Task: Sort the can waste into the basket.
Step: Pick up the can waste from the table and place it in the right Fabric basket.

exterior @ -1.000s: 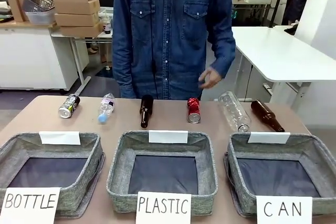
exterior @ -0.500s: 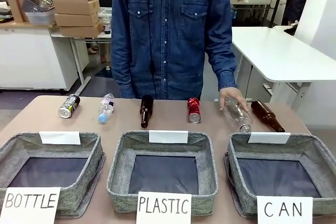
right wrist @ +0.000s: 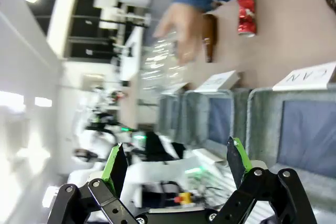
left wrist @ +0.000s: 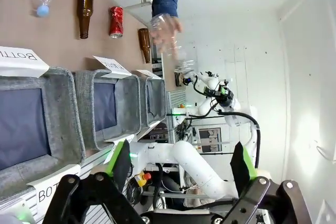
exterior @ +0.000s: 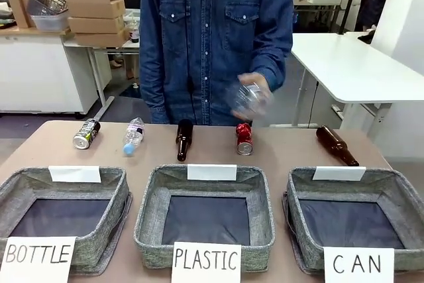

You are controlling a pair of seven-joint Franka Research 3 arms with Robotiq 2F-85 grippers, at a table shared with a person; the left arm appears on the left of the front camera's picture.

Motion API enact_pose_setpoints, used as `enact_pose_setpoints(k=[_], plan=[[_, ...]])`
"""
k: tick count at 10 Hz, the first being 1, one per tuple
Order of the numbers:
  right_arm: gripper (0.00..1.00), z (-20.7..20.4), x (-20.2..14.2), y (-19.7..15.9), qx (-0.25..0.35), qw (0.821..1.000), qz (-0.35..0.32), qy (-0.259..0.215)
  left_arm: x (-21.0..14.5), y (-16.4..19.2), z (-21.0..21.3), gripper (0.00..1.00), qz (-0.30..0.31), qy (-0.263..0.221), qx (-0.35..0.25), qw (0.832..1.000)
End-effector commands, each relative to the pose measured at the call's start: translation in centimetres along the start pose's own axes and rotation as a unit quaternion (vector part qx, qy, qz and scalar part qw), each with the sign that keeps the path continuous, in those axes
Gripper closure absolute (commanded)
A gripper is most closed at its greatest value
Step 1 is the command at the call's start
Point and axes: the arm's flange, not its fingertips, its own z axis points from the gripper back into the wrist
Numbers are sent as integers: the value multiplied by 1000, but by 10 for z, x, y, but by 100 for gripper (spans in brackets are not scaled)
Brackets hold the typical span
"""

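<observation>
The red can (exterior: 244, 139) lay on the brown surface (exterior: 40, 147) at its far side, and the dark can (exterior: 87, 133) lay far to the left. Both were outside the "CAN" basket (exterior: 391, 182). The person's hand (exterior: 256, 84) held a clear plastic bottle (exterior: 248, 103) above the red can. The left fingers (left wrist: 119, 162) stood apart and held nothing, and the right fingers (right wrist: 116, 167) did too.

A bright workroom with white furniture.
Well left of the white side table (exterior: 351, 64) stood a white cabinet (exterior: 40, 74) bearing a wire basket (exterior: 45, 6), with stacked cardboard boxes (exterior: 98, 11) beside it; a white wall (exterior: 409, 31) rose just right of the table.
</observation>
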Motion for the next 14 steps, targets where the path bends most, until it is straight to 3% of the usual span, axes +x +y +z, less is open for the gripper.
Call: enact_pose_setpoints(k=[1, 4, 5, 10, 14], plan=[[0, -60, 28, 24, -68, 995, 77, 13, 1, -1, -1, 0, -12, -1, -10, 1000], [0, -166, 49, 36, -81, 986, 125, 73, 1, -1, -1, 0, -12, -1, -10, 1000], [0, -177, 48, 36, -89, 984, 133, 78, 1, -1, -1, 0, -12, -1, -10, 1000], [0, -20, 30, -9, -60, 992, 110, 24, 1, -1, -1, 0, -12, -1, -10, 1000], [0, 32, 9, -32, -63, 995, 75, -29, 1, -1, -1, 0, -12, -1, -10, 1000]])
